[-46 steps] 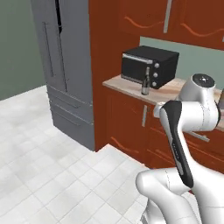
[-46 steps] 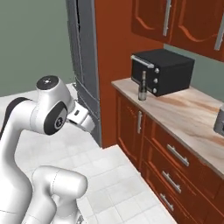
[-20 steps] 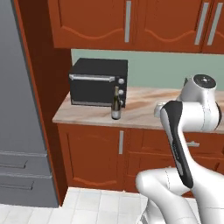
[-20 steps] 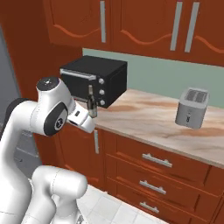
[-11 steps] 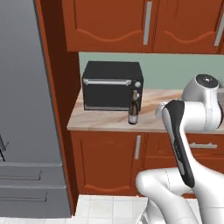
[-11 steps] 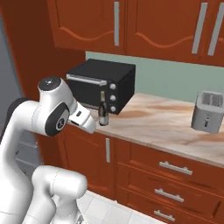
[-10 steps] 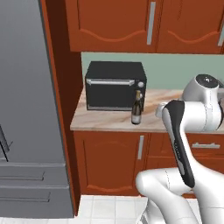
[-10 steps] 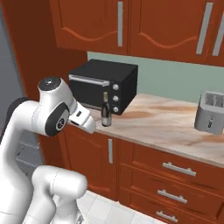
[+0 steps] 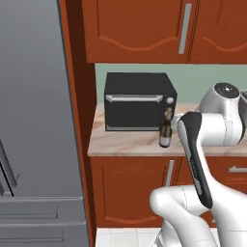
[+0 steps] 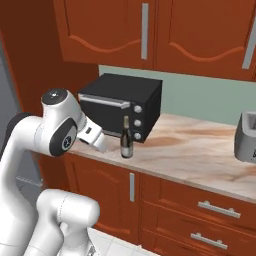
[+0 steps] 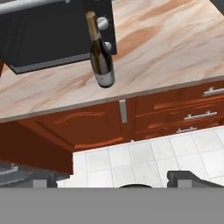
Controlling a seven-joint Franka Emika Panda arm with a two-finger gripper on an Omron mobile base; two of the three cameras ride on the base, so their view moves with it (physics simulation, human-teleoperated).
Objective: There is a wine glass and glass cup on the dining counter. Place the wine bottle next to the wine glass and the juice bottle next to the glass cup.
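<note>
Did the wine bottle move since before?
No. The wine bottle stands at the black oven's right front corner, as before; the camera moved.

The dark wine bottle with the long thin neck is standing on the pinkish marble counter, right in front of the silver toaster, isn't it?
Not quite. The dark wine bottle does stand upright on the pinkish marble counter, but in front of the black microwave oven, not the toaster. The right base view shows it: the silver toaster sits far off along the counter.
</note>
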